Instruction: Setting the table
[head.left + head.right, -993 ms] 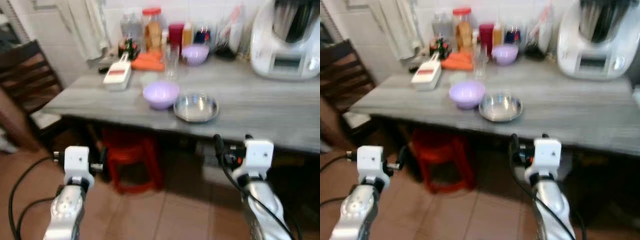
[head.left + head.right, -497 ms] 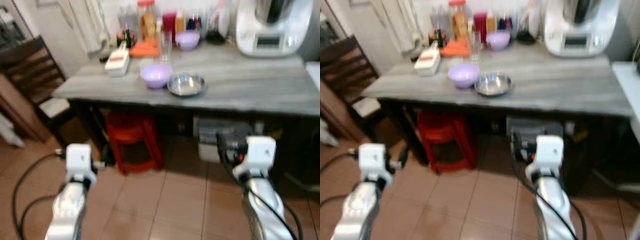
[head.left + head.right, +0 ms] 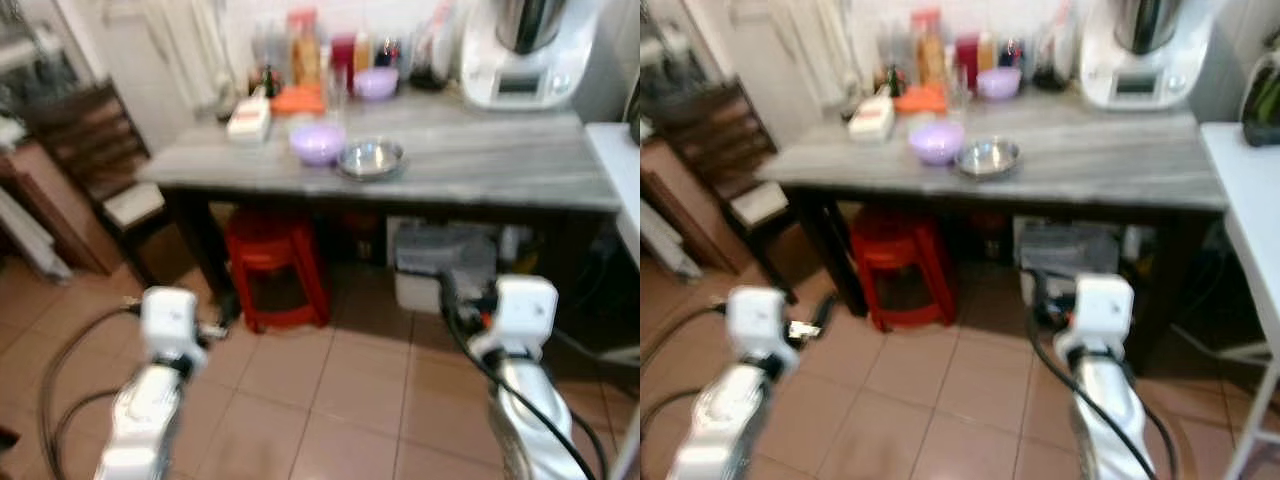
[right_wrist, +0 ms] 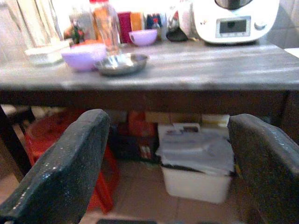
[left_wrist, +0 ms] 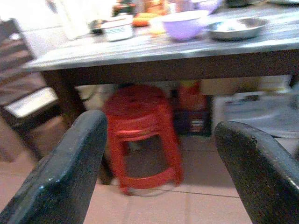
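Both grippers, left (image 5: 154, 177) and right (image 4: 163, 177), gape wide and empty, well short of the table (image 3: 480, 165); risk: knocking the near-edge steel dish (image 3: 370, 157) or lilac bowl (image 3: 317, 143) on approach.

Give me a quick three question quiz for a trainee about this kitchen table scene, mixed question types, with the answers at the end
1. True or false: the steel plate sits beside the nearer purple bowl on the grey table.
2. What stands on the floor under the table's left part?
A. red stool
B. blue bucket
C. green crate
3. Fill in: the left gripper and right gripper both have their fingers ____.

Key: 1 true. 2 A, the red stool. 3 open.
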Robot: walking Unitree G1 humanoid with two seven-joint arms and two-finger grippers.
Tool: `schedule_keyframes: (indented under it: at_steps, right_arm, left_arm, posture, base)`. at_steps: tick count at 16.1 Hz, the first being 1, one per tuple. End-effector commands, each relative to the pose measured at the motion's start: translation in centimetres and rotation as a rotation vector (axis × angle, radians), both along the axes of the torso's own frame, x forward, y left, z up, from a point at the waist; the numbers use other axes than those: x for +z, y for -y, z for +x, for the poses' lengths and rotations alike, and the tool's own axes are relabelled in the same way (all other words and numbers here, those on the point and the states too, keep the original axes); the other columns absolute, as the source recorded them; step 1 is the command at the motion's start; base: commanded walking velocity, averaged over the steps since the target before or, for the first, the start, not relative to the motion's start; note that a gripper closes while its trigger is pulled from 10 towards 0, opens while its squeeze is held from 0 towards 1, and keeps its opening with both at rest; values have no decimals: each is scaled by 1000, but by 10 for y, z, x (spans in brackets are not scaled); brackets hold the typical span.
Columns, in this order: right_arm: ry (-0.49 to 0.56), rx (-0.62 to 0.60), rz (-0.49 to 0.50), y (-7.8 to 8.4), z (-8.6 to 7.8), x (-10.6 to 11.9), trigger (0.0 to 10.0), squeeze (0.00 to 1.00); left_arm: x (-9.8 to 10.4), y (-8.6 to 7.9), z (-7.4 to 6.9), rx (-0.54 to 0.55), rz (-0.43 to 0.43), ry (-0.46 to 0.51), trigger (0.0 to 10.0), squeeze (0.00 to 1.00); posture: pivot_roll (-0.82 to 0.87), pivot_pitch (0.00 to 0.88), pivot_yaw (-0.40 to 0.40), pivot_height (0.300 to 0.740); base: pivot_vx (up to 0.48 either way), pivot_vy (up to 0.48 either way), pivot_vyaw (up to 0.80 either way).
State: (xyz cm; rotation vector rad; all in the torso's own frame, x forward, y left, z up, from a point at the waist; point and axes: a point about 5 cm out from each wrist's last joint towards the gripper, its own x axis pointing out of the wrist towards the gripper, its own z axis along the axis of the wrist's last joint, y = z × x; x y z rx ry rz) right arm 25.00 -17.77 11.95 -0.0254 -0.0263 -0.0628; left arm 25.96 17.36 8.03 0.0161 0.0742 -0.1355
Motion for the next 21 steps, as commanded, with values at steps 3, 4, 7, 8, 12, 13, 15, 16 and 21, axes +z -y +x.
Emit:
schedule_keyframes:
  at_steps: [3,4,7,8,12,13,15,16,21]
  right_arm:
    - [1,16,19,-8,0,-1,10000,0]
    - [0,16,18,-8,0,-2,10000,0]
    - [-2,14,17,-6,0,-2,10000,0]
    - [-4,14,18,-6,0,-2,10000,0]
    - [-18,11,26,-8,-2,-8,10000,0]
    - [-17,-1,34,-9,-2,-9,10000,0]
    - [-19,-25,48,-10,-2,-12,10000,0]
    - [-21,-45,57,-10,-4,-15,10000,0]
    - [-33,-83,71,-10,-10,-22,10000,0]
  left_arm:
    - [-4,-4,1,-20,1,-13,10000,0]
    - [-4,-4,2,-20,2,-13,10000,0]
    - [-3,-1,3,-41,-10,-12,10000,0]
    - [-3,2,3,-54,-9,-14,10000,0]
    - [-4,5,5,-83,-10,-18,10000,0]
    - [-3,6,6,-100,-21,-24,10000,0]
    - [-3,8,8,-129,-13,-32,10000,0]
    - [-1,9,10,-157,-5,-33,10000,0]
    - [0,13,13,-211,10,-46,10000,0]
  posture:
    - [-90,0,124,740]
    - [-93,0,125,740]
    - [-97,0,127,740]
    - [-97,0,127,740]
    - [-91,0,139,740]
    - [-90,0,161,740]
    - [-91,0,186,740]
    - [-90,0,213,740]
    - [-99,0,246,740]
  base:
    - [0,-172,-354]
    - [0,-300,-538]
    - [0,-345,-710]
    - [0,-356,-800]
    - [0,-178,-161]
    - [0,0,0]
    - [0,0,0]
    - [0,0,0]
    - [0,0,0]
